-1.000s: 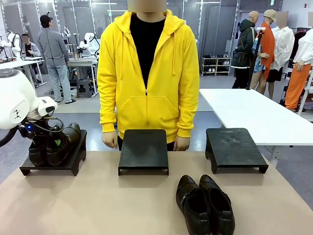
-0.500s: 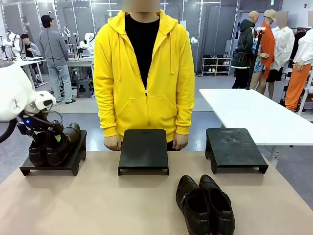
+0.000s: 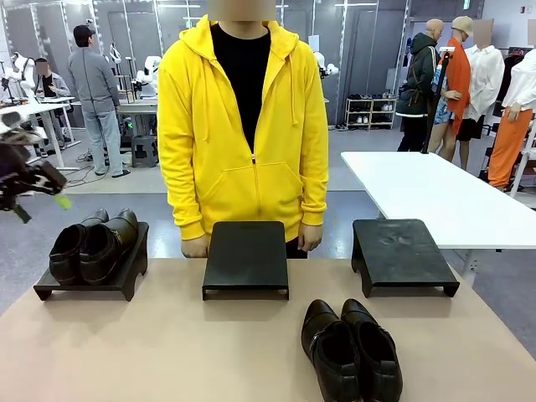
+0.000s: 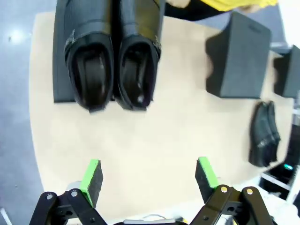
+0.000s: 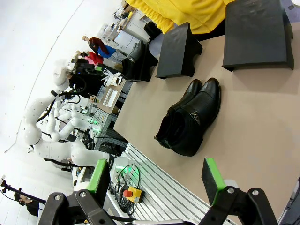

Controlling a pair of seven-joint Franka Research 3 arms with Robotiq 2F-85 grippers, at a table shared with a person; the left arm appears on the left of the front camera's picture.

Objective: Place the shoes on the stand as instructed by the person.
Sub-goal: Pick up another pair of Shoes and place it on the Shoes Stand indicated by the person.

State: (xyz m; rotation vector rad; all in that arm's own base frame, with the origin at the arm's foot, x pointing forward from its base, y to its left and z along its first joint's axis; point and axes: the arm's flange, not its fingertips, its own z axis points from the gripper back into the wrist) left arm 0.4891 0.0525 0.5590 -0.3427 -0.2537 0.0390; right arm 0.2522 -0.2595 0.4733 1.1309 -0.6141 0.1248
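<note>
The dark brown pair of shoes point(image 3: 92, 245) stands side by side on the left stand point(image 3: 126, 280). My left gripper point(image 3: 40, 203) hangs blurred above and left of them, open and empty. The left wrist view looks down past the open gripper point(image 4: 149, 176) at the brown pair point(image 4: 112, 61). The glossy black pair point(image 3: 352, 347) lies on the table at the front right. My right gripper point(image 5: 154, 178) is open and empty, well back from the black pair point(image 5: 190, 122). The person point(image 3: 243, 126) in the yellow hoodie stands at the far edge with both hands low behind the middle stand.
Two bare black stands sit along the far edge, one in the middle point(image 3: 245, 255) and one on the right point(image 3: 402, 251). A white table point(image 3: 435, 193) stands beyond the right side. The tan tabletop point(image 3: 167, 352) is open at the front left.
My left gripper has drawn back from the brown pair on the left stand, rising up and to the left. The shoes stayed on the stand. The person shifted slightly left.
</note>
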